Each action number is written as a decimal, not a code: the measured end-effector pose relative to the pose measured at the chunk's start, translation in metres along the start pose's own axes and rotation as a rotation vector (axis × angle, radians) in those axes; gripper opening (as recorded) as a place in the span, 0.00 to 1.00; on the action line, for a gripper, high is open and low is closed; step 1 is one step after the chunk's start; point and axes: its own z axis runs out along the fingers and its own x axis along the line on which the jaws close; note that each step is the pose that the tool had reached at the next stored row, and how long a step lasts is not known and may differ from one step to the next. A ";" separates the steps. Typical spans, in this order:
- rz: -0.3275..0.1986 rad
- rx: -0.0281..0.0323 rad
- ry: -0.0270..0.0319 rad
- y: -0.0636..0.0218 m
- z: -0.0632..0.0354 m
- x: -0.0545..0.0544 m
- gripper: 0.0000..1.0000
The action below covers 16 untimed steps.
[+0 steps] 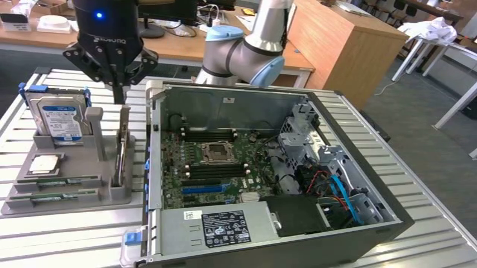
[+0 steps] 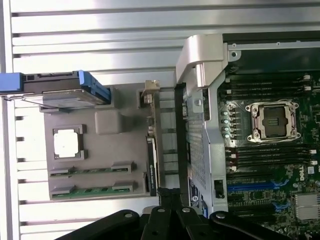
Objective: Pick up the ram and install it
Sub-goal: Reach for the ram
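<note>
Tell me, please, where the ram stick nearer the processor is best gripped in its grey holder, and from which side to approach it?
Probably the bare middle of the upper edge of that ram, coming straight down and pinching its two flat faces. It stands on edge in a slot of the grey holder, with grey blocks over both ends, leaving mid-span free.

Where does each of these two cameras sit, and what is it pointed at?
Exterior view: off the arm, raised beside the table, looking down slantwise at the open computer case and gray holder; the arm and gripper show.
Wrist view: on the wrist, looking straight down past the shut fingers at the holder and the case's edge.
Shared: the holder with hard drive, processor chip and ram sticks, plus the motherboard's socket.
</note>
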 end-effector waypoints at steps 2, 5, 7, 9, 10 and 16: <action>0.000 0.0000 0.0000 -0.0003 0.0000 0.004 0.10; 0.000 0.0001 0.0000 -0.0008 -0.0001 0.011 0.10; 0.000 0.0001 0.0000 -0.0012 -0.0001 0.016 0.10; 0.000 0.0000 0.0000 -0.0016 -0.0001 0.021 0.10; 0.000 0.0000 0.0000 -0.0017 -0.0002 0.023 0.10; 0.000 0.0000 0.0000 -0.0029 -0.0003 0.038 0.10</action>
